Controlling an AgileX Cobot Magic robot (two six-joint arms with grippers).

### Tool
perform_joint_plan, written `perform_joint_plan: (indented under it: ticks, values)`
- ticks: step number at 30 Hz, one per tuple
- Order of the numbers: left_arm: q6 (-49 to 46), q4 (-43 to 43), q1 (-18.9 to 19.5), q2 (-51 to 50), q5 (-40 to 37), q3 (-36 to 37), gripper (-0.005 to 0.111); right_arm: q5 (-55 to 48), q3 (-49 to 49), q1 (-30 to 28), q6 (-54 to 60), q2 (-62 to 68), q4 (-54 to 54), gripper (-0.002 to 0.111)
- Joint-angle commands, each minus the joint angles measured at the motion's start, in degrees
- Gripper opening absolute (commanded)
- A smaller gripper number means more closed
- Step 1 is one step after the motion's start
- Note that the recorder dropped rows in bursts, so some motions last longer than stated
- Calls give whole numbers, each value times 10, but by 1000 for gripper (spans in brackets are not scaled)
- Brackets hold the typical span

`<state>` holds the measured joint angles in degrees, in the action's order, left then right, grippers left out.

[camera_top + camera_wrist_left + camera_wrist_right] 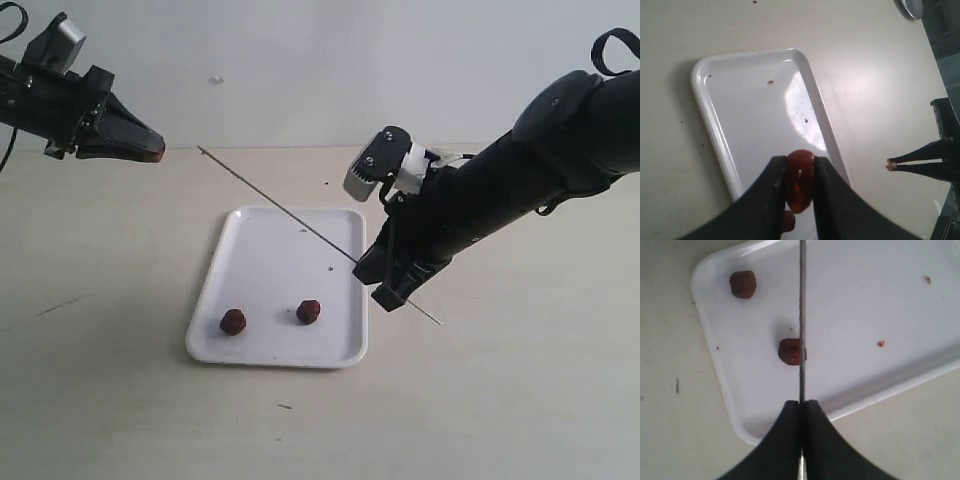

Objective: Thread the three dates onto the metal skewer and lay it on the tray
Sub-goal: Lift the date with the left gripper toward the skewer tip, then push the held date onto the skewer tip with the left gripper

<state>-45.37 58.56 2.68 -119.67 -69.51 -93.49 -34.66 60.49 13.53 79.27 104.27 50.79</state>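
Observation:
My left gripper point(152, 148) hangs high at the far left, shut on one dark red date point(800, 182), off to the left of the white tray point(255, 225). Two more dates point(233, 321) point(309, 312) lie near the tray's front edge. In the right wrist view they show as one date point(743, 284) by the corner and another point(789, 351) just beside the rod. My right gripper point(388, 285) stands at the tray's right rim, shut on the metal skewer point(280, 205). The skewer slants up and left over the tray, its free tip toward the left gripper, nothing threaded on it. It runs straight out of the shut fingers point(785, 440).
The tray point(715, 105) carries a few small crumbs and specks. It rests on a pale wooden table point(520, 400) with a plain light wall behind. The right arm's dark body point(520, 180) reaches in from the upper right.

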Motion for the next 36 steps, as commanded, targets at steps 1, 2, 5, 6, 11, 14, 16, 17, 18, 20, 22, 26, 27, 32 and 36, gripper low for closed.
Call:
perform_joint_plan:
  ticks: [1, 2, 5, 6, 11, 14, 16, 17, 18, 20, 22, 26, 27, 32, 36]
  values:
    - [6, -8, -11, 7, -5, 0, 20, 15, -1, -2, 2, 6, -5, 0]
    - [7, -12, -15, 7, -5, 0, 20, 15, -1, -2, 0, 7, -4, 0]
    - [7, -14, -30, 7, -5, 0, 20, 15, -1, -2, -20, 14, -7, 0]
    - [7, -14, -35, 7, -5, 0, 20, 15, -1, -2, -27, 18, -13, 0]
    - [7, -14, -55, 7, -5, 0, 20, 12, -1, -2, -31, 31, -22, 0]
    - [7, -14, -61, 7, -5, 0, 20, 1, -1, -2, -31, 41, -24, 0]
    - [7, -14, -63, 7, -5, 0, 20, 0, -1, -2, -31, 45, -29, 0]
    - [7, -14, -63, 7, -5, 0, 20, 0, -1, -2, -31, 45, -28, 0]
    - [7, -14, -63, 7, -5, 0, 20, 0, -1, -2, -31, 45, -28, 0]
    - [6, -18, -63, 7, -5, 0, 20, 0, -1, -2, -31, 42, -28, 0]
    - [4, -30, -63, 7, -5, 0, 20, 0, -1, -2, -31, 38, -28, 0]
    - [-9, -41, -63, 7, -5, 0, 20, -1, -1, -2, -30, 37, -20, 0]
    - [-9, -41, -63, 7, -5, 0, 20, -4, -1, -2, -28, 37, -14, 0]
    - [-9, -40, -63, 7, -5, 0, 20, -12, -1, -2, -24, 37, -15, 0]
    - [-9, -40, -63, 7, -5, 0, 20, -11, -1, -2, -22, 37, -13, 0]
